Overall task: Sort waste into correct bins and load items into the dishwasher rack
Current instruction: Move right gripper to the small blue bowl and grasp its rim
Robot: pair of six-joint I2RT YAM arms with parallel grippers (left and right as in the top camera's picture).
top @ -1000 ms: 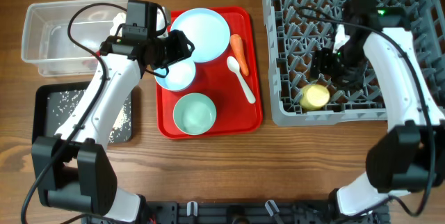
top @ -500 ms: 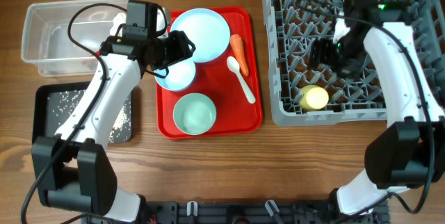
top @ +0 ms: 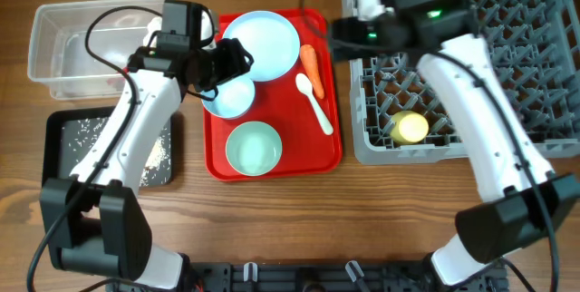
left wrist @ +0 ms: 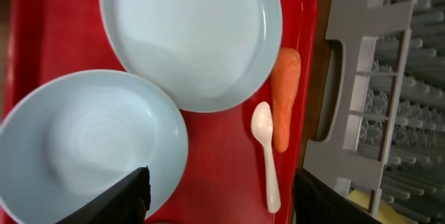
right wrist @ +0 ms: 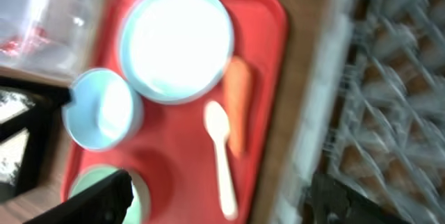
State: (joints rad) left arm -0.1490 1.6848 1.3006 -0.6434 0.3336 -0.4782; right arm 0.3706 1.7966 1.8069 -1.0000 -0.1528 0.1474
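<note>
We see the overhead view brightly and evenly lit, sharp, with only soft shadows on the table (top: 299, 228). Our left wrist view is clear, with a mild sheen on the pale blue plate (left wrist: 191, 33). Our right wrist view is smeared with blur; the plate glares nearly white there and the pegs of the rack (right wrist: 389, 113) melt together.

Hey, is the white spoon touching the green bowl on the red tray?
Apart. The overhead view shows a strip of bare red tray between the white spoon and the pale green bowl.
</note>
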